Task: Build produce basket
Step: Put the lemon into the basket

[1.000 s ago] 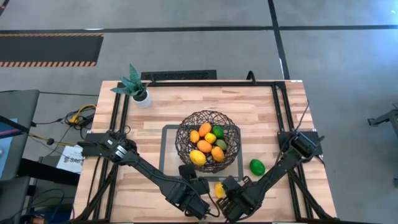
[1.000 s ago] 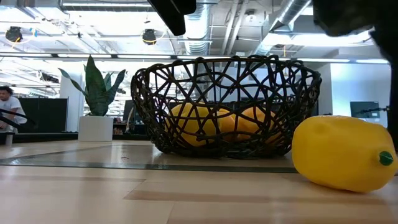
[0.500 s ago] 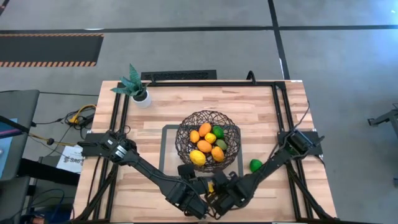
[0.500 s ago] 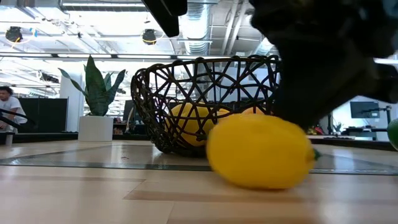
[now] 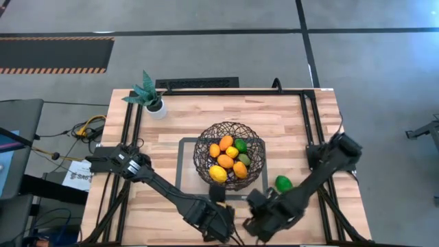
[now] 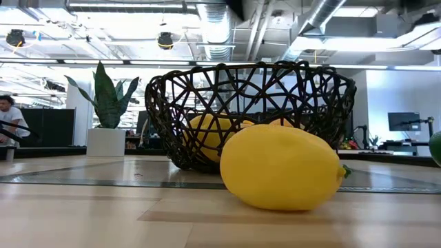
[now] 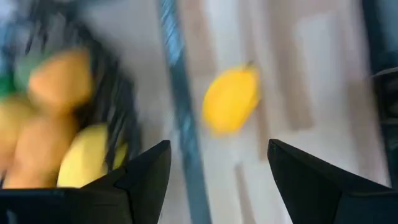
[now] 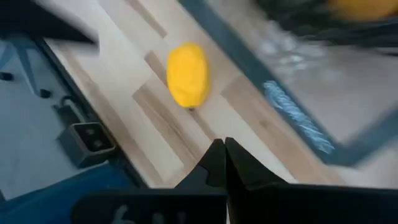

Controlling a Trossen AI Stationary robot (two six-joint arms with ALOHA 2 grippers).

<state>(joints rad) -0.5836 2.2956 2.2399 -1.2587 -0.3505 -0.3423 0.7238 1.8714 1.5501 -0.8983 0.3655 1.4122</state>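
The dark wire basket (image 5: 200,155) stands on a grey-framed mat at mid-table and holds several orange, yellow and green fruits. A loose yellow lemon (image 6: 279,165) lies on its side on the wood just in front of the basket; the arms hide it in the high view. A green lime (image 5: 283,183) rests on the table right of the basket. My left gripper (image 7: 214,174) hovers open above the lemon (image 7: 231,99), touching nothing. My right gripper (image 8: 222,155) is shut and raised clear of the lemon (image 8: 188,73), near the table's front edge.
A teal-leaved plant in a white pot (image 5: 149,98) stands at the far left corner. The flat grey-framed mat (image 5: 185,171) lies under the basket. Black rails run along the table's sides. Bare wood lies left and right of the basket.
My shut right gripper came in toward the table's left beside the lemon, then rose and drew back to the right. The lemon moved along the table toward the left and now lies in front of the basket. My left gripper rolled its wrist in place and stayed open.
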